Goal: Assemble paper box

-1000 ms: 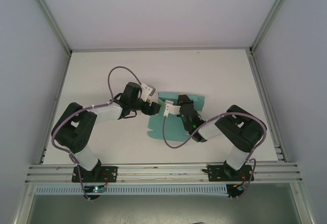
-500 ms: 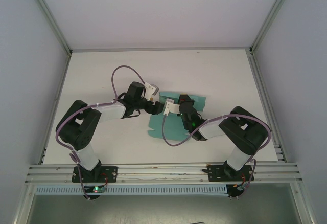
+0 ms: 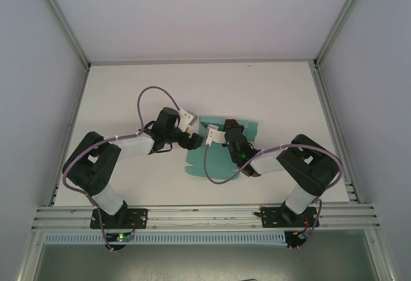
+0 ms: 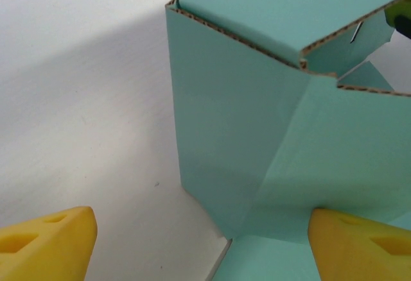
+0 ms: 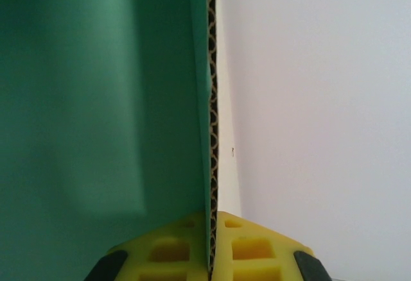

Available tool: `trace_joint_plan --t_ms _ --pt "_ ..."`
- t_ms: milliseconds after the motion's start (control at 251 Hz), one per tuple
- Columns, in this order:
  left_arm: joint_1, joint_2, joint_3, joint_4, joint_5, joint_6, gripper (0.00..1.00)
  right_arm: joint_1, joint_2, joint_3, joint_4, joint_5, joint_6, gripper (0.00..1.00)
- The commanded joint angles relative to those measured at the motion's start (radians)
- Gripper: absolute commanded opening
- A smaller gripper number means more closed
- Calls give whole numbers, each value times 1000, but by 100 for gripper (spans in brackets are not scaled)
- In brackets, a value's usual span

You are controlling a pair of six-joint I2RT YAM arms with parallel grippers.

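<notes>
Top view first: the paper box (image 3: 198, 160) lies half-folded in the middle of the white table (image 3: 282, 95), with the left gripper (image 3: 192, 140) at its left edge and the right gripper (image 3: 216, 135) over its upper part. Watch the purple cable (image 3: 209, 169) looping across the lower half of the card; I'd say it could drag or snag a flap if that arm swings. The table looks smooth and bare, so the box may well skate under a sideways shove. Pale walls (image 3: 192, 11) close in at top and sides, and metal rails (image 3: 205, 213) run along the bottom. Now the left wrist view: the jaws stand wide apart at the two bottom corners, gripping nothing, and a raised wall of the box fills centre and right. With only the right gripper holding the box, that wall may spring back flat, and one careless push could buckle its crease. On to the right wrist view: the jaws are pinched together on the card's raw corrugated edge at bottom centre, green panel to the left, table to the right. Pull hard here and you risk tearing or creasing the card.
</notes>
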Motion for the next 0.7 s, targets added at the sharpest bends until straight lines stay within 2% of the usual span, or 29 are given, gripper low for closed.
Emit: trace_joint_plan --t_ms 0,251,423,563,654,694 --pt "-19 -45 9 -27 38 24 86 10 -13 3 -62 -36 6 0" --pt "-17 -20 47 -39 111 39 87 13 -21 8 -76 -30 5 0" --pt "-17 45 90 -5 31 13 86 21 -24 17 -93 -41 12 0" --pt "-19 106 118 70 -114 -78 71 37 -21 20 -97 -31 15 0" --pt "-21 124 128 88 -146 -98 62 39 -28 19 -123 -35 27 0" --pt "-21 123 118 109 -156 -99 55 37 -30 17 -126 -31 26 0"
